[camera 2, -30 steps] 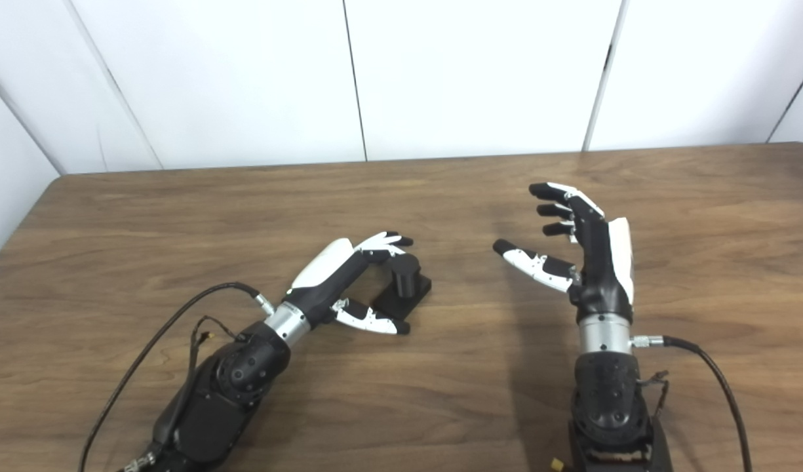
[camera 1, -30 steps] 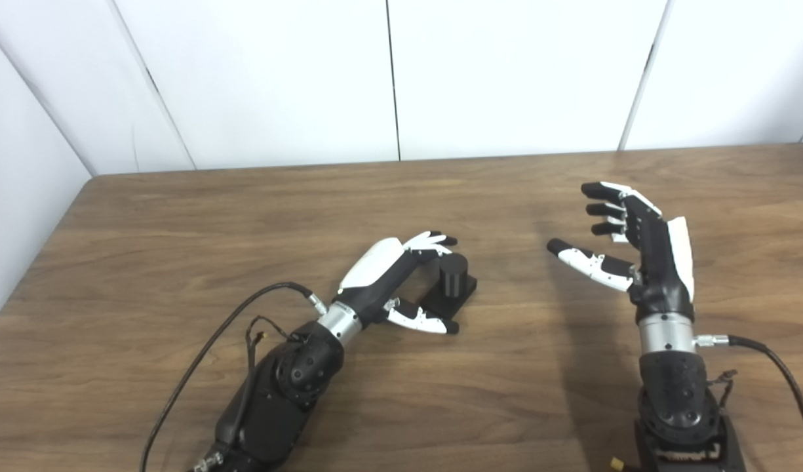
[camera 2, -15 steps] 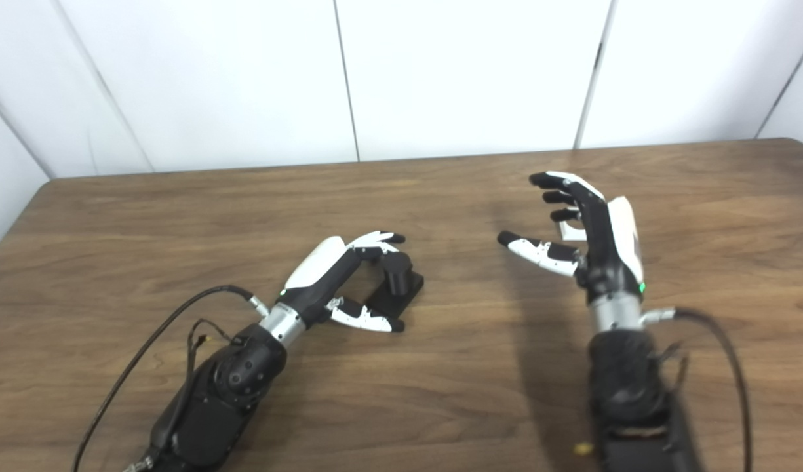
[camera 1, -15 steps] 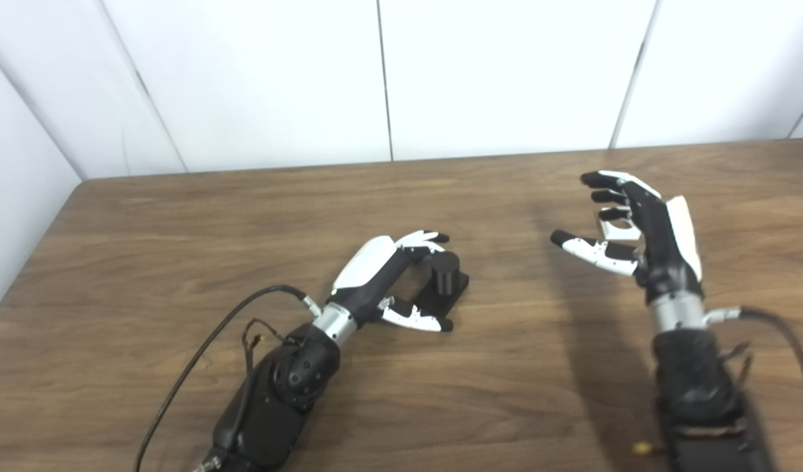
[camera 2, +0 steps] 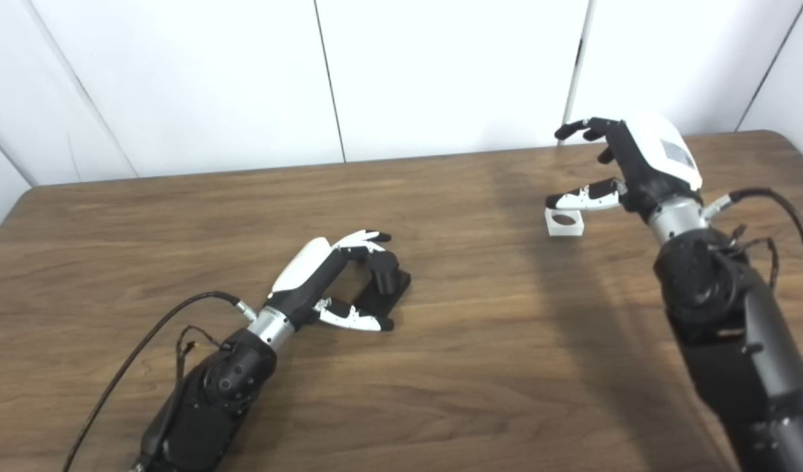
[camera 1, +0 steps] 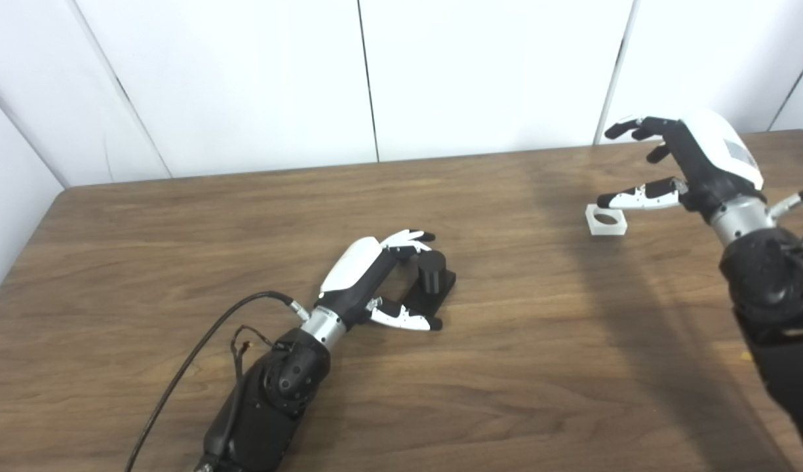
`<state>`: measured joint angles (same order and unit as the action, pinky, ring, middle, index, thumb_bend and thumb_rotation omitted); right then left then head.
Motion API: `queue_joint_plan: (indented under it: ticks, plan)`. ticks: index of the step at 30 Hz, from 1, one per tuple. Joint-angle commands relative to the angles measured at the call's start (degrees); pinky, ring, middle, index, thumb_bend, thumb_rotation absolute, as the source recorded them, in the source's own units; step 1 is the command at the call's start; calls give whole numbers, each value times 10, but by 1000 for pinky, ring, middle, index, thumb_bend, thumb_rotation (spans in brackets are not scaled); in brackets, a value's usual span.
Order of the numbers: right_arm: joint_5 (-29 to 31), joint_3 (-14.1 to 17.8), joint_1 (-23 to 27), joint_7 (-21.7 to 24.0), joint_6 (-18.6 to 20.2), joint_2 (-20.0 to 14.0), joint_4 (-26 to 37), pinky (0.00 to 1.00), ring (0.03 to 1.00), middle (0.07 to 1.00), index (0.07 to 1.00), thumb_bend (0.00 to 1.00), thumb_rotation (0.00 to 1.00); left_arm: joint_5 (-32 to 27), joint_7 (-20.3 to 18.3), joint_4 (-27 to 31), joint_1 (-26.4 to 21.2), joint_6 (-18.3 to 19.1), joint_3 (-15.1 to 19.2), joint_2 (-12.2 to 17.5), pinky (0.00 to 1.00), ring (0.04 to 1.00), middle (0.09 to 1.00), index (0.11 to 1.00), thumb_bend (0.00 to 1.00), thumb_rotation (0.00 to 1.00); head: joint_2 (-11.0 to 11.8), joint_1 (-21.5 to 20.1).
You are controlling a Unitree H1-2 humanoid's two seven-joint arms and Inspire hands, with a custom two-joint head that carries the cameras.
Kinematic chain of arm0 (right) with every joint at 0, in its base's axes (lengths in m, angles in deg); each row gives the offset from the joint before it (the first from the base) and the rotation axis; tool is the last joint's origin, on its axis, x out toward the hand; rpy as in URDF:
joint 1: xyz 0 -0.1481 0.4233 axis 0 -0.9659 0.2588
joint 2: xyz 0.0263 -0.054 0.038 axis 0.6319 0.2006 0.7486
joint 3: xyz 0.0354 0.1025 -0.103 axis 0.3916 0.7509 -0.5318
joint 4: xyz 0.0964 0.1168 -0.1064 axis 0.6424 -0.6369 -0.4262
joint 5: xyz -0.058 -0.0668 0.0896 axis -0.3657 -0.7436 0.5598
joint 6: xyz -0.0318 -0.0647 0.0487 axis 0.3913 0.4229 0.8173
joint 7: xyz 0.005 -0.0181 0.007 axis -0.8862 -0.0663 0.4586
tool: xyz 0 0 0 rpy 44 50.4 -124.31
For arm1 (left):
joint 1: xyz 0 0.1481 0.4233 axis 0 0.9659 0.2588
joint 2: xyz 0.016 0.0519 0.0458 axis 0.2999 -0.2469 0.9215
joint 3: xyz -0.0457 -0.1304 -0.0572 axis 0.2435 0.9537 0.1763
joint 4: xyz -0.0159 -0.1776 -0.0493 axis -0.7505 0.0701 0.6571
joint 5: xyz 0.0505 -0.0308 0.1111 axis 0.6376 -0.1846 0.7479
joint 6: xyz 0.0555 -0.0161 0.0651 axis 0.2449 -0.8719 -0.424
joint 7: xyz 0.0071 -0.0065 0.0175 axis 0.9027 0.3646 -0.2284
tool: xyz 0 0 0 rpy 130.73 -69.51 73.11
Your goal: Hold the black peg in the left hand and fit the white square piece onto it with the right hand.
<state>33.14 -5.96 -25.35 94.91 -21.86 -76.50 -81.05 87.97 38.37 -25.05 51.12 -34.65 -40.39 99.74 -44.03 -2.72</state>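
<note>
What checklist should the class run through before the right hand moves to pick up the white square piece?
1. White square piece flat on the table, hole up: ok.
2. Right hand open, fingers apart: ok.
3. Right hand above the piece, thumb over its far edge: ok; contact cannot tell.
4. Black peg upright on its base: ok.
5. Left hand around the peg, fingers behind, thumb in front: ok; firm grip cannot tell.
6. Bare table between piece and peg: ok.
</note>
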Motion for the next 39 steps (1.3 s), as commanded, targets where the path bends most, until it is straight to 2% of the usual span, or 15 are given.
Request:
queue_joint_plan:
  ticks: [1,8,14,28,39]
  plan:
    - [-8,-4,40,8,-19,-26,-1,594,771,814,713,795,141,3,-3,-7,-8,1,0,10,814,931,886,625,812,148,0,-1]
    - [-25,-49,81,50,-27,-56,-56,635,789,818,719,779,164,5,-1,-9,-9,-3,0,11,810,932,885,623,815,154,1,0]
    - [-49,-82,111,76,-32,-65,-103,638,793,824,739,783,203,6,-3,-5,-8,0,1,12,808,933,886,623,816,148,1,0]
    - [-86,-138,158,89,-66,-71,-202,632,812,839,761,767,231,5,-5,-3,-9,0,1,12,812,933,887,627,818,163,2,3]
    - [-87,-153,179,101,-80,-68,-247,724,847,855,775,798,246,10,-4,-1,-8,2,1,14,808,931,885,627,821,153,3,4]
